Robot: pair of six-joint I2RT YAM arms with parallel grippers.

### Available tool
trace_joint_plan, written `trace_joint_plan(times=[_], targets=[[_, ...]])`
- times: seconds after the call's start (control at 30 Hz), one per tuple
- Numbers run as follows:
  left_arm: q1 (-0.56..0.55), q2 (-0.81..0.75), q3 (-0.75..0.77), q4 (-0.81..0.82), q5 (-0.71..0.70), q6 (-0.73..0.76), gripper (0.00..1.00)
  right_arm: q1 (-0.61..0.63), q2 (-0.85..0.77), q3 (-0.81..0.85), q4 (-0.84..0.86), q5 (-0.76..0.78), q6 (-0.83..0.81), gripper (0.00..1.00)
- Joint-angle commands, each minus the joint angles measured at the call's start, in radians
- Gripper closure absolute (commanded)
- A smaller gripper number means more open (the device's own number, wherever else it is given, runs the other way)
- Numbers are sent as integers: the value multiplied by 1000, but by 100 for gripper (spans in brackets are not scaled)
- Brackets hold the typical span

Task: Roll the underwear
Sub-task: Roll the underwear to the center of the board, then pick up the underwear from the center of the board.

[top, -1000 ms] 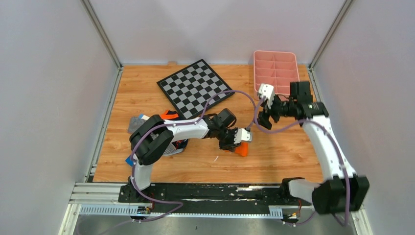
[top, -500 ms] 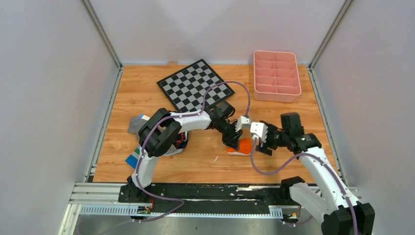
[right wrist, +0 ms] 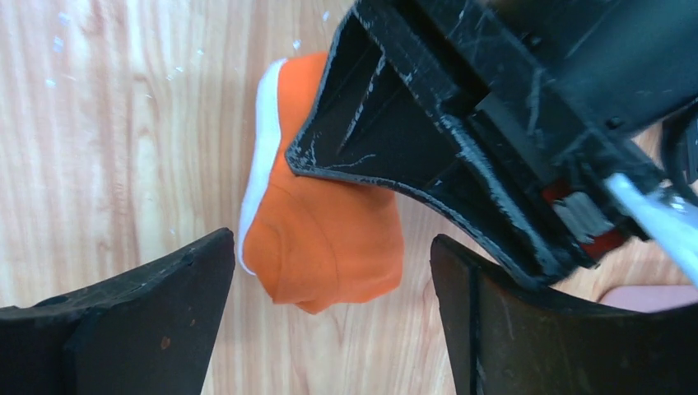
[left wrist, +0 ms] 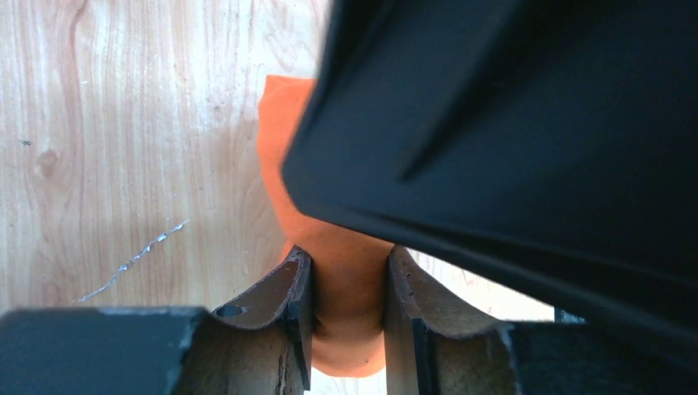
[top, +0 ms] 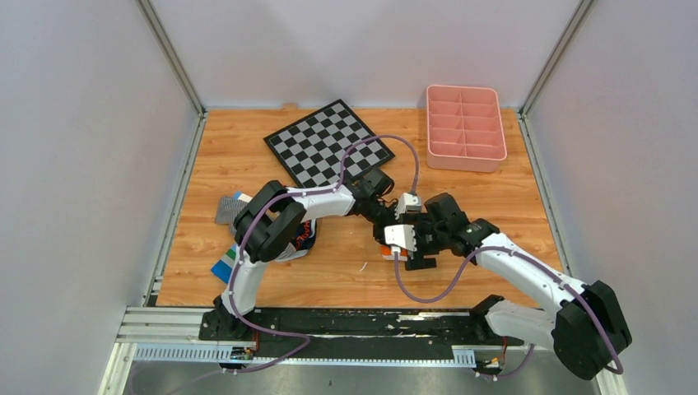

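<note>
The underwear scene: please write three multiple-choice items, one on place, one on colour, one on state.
1. Where on the table is the pink tray? A near left; B centre; C far right.
2. What colour is the trim of the underwear? A black; B white; C green.
3. The left end effector is: A shut on the underwear; B open and empty; C holding the tray.
Answers: 1 C, it stands in the far right corner; 2 B, a white band edges the orange fabric; 3 A, its fingers pinch the orange fabric.
</note>
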Motion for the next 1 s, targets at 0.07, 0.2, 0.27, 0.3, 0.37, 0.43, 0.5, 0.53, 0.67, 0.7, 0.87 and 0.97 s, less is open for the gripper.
trace_joint_plan(times=[0.07, 0.2, 0.27, 0.3, 0.37, 0.43, 0.5, 0.53, 0.67, 0.7, 0.87, 0.97], targets=[[-32, 90, -39, -136, -65, -8, 91, 68, 66, -65, 274, 143, 49, 11], [-24, 94, -38, -136, -25, -23, 90, 75, 95, -87, 323, 148, 52, 10], [-21, 97, -35, -135, -15, -27, 90, 78, 109, -92, 288, 94, 21, 10], [-19, 98, -33, -134, -12, -25, 90, 82, 115, -93, 257, 61, -1, 11], [-16, 104, -28, -143, -7, -15, 89, 86, 118, -92, 171, -8, -75, 11], [-14, 113, -18, -158, -8, 3, 89, 87, 115, -84, 88, -60, -124, 12], [-10, 123, -11, -170, -7, 9, 89, 87, 114, -66, 23, -99, -150, 11], [-9, 127, -9, -175, -6, 15, 89, 86, 111, -56, -1, -120, -162, 11], [-8, 132, -6, -182, -20, 29, 89, 87, 107, 10, -101, -185, -169, 11], [-8, 132, -6, -181, -19, 29, 89, 88, 107, 20, -99, -181, -152, 10], [-8, 134, 9, -188, -3, 22, 89, 97, 135, 8, 39, -88, -88, 10], [-8, 124, 10, -191, -2, 15, 89, 108, 153, -14, 82, -69, -80, 10]])
